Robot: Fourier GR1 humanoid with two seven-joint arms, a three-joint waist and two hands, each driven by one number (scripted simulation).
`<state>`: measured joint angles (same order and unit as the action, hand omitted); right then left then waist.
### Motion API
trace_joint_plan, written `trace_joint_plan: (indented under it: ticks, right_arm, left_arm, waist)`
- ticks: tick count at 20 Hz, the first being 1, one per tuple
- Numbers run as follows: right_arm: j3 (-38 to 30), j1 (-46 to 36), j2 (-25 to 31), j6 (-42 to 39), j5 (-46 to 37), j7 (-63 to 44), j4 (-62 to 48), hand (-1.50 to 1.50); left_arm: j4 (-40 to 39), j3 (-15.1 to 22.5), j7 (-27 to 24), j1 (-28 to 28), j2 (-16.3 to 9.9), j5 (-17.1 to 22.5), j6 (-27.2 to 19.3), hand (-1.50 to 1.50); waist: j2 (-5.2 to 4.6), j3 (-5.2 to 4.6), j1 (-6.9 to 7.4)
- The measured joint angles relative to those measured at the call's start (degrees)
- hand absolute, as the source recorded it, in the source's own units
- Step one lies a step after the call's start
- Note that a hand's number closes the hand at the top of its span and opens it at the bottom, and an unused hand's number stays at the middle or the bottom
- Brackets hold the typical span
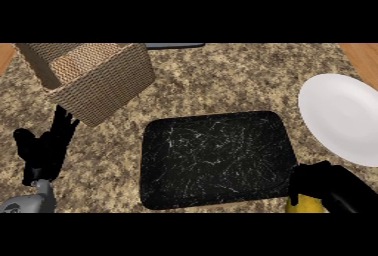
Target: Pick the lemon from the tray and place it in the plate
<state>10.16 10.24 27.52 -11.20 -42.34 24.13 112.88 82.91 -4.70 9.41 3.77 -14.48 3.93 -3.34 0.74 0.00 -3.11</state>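
The black tray lies flat at the counter's centre, and nothing shows on its scratched surface. A white plate sits at the right edge, partly cut off by the view. My right hand is at the lower right, just off the tray's right corner, its fingers curled round the yellow lemon. Only the lemon's lower part shows beneath the fingers. My left hand rests open at the left with its fingers pointing up, away from the tray.
A woven brown box stands at the upper left, close above the left hand. A dark flat object peeks in at the top edge. The speckled counter stretches between box, tray and plate.
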Motion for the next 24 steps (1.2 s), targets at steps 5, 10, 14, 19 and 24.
trace_joint_plan:
  ticks: [5, 10, 14, 19, 24]
  right_arm:
    - [-11.78, 5.14, -1.47, 4.81, 7.33, 0.19, 6.86, 1.50]
    - [-22.62, 3.46, -1.31, 2.49, 17.49, -2.64, 4.43, 1.50]
    - [-28.47, -0.61, 0.10, -0.08, 22.81, -4.34, -2.50, 1.50]
    - [-33.47, -7.87, 3.80, -1.26, 24.39, -2.40, -16.13, 1.50]
    - [-33.50, -17.38, 6.74, 1.14, 20.87, 2.70, -33.21, 1.50]
  left_arm:
    - [0.58, 0.44, 0.17, 0.02, 0.10, 0.02, 0.68, 0.00]
    - [-0.39, 0.98, -0.11, 1.58, 0.69, -0.59, 0.93, 0.00]
    - [-0.81, 0.68, -0.02, 2.36, 0.48, -0.47, 1.80, 0.00]
    - [-1.99, 0.27, -0.74, 3.17, 0.52, -0.35, 2.88, 0.00]
    - [-1.16, 1.16, 0.68, 3.48, 1.89, -1.40, 1.85, 0.00]
  waist:
    - [-0.22, -0.01, 0.56]
    - [-0.55, -0.03, 2.01]
    - [-0.68, -0.01, 2.79]
    - [-0.81, 0.00, 3.39]
    - [-0.91, 0.01, 3.98]
